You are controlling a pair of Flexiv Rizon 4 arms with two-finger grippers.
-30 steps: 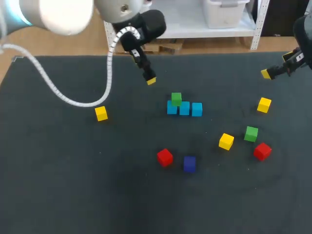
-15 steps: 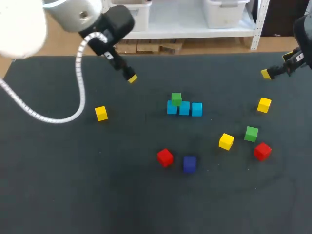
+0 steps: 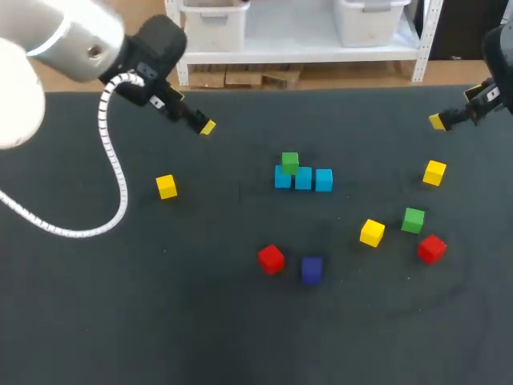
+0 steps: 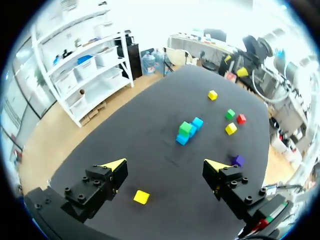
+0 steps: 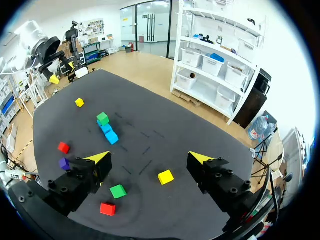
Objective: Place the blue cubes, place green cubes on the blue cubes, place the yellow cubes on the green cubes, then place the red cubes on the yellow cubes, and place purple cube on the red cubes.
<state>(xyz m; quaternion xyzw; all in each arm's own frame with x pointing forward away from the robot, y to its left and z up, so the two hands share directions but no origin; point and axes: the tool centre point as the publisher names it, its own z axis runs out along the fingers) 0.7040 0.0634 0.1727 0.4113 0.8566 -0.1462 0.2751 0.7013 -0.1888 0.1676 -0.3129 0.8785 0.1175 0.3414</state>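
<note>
Nearest on the dark surface (image 3: 120, 321) lay the purple cube (image 3: 312, 269), just beside a red cube (image 3: 271, 258). To the right sat the other red cube (image 3: 431, 249), a loose green cube (image 3: 414, 220) and a yellow cube (image 3: 372, 233). Farther out, three blue cubes (image 3: 303, 179) stood just apart in a row, a stacked green cube (image 3: 290, 163) on its left end. A left yellow cube (image 3: 167, 187) and a right yellow cube (image 3: 434, 172) lay well apart. The left tool (image 4: 165, 167) hung spread and empty over the far left. The right tool (image 5: 148, 159) hung likewise at the far right.
</note>
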